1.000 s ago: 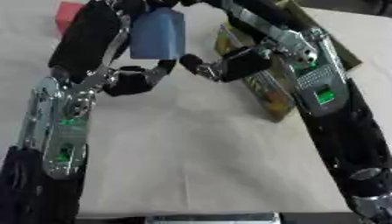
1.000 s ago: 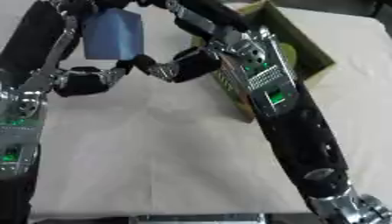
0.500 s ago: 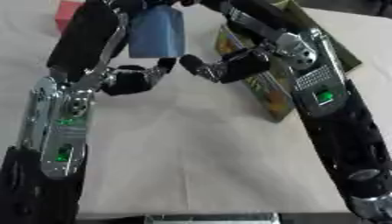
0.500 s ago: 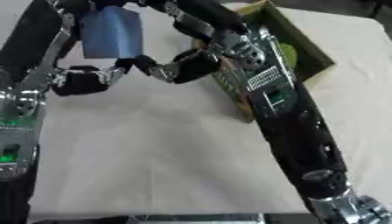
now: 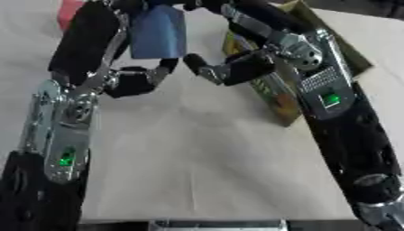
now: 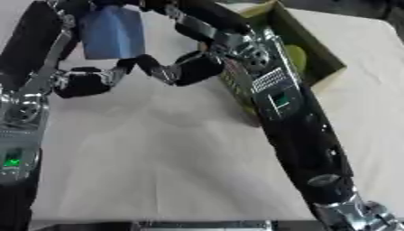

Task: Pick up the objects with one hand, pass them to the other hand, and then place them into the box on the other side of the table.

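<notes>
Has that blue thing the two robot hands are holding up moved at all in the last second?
No. The blue object sits the same way as before, with the left hand and right hand below it.

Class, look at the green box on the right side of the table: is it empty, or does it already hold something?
Not empty. In the right eye view the green box stands open-topped, and a rounded yellow-green object lies inside it. What else it holds is hidden behind the right arm.

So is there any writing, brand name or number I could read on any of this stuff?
None can be read.
Box: its side shows coloured print, too blurred to read.
Blue object: plain, no marks visible.
Robot arms: green lit patches, no legible characters.
</notes>
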Controlling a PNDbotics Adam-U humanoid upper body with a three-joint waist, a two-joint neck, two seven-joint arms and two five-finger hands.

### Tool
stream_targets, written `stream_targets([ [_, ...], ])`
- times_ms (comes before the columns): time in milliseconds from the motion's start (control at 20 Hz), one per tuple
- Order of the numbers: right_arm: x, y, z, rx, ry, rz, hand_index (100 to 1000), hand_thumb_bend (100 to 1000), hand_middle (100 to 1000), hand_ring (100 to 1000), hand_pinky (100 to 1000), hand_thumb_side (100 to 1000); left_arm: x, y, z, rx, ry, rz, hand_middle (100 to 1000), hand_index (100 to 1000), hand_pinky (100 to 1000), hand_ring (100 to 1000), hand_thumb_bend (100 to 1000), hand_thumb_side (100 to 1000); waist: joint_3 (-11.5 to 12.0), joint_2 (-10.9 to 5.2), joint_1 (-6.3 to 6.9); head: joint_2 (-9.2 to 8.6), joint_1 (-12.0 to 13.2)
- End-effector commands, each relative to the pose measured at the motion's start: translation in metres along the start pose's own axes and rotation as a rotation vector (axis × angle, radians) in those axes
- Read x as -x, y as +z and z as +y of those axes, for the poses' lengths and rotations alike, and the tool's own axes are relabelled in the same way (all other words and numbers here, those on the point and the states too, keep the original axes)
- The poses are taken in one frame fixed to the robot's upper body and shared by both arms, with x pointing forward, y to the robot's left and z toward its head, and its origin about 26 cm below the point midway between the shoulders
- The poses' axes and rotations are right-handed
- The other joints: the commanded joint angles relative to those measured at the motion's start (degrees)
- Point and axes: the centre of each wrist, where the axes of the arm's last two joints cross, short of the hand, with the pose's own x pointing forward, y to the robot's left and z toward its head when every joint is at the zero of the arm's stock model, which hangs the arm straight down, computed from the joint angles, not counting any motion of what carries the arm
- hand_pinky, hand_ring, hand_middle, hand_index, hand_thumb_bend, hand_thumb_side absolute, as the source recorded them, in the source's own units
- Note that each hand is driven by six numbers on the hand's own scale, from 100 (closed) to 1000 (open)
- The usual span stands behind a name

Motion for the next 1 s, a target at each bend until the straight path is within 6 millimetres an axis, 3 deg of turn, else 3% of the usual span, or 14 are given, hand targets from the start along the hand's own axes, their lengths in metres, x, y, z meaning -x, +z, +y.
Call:
stream_targets([
  [50, -0.004, -0.006, -0.003, -0.031, 0.003, -0.028, 978, 115, 980, 1000, 911, 100, -0.024, -0.018, 0.006, -0.066, 0.011, -0.072, 528, 616, 316, 344, 100, 100, -0.14, -0.08, -0.41, -0.34, -0.29],
  [300, -0.002, -0.006, -0.001, -0.091, -0.008, -0.047, 1000, 100, 1000, 1000, 941, 100, -0.025, -0.019, 0.002, -0.06, -0.015, -0.079, 530, 617, 319, 346, 100, 100, -0.39, -0.08, -0.32, -0.12, -0.22],
  [700, 0.001, -0.004, -0.003, -0.11, -0.025, -0.054, 978, 205, 1000, 1000, 927, 100, -0.027, -0.022, 0.0, -0.058, -0.032, -0.092, 529, 617, 315, 339, 100, 100, -0.47, -0.11, -0.42, 0.09, -0.25],
  [1000, 0.004, -0.004, -0.002, -0.114, -0.029, -0.044, 1000, 179, 1000, 1000, 948, 100, -0.029, -0.023, -0.008, -0.026, -0.036, -0.118, 529, 617, 313, 335, 100, 100, -0.51, -0.06, -0.38, 0.15, -0.33],
])
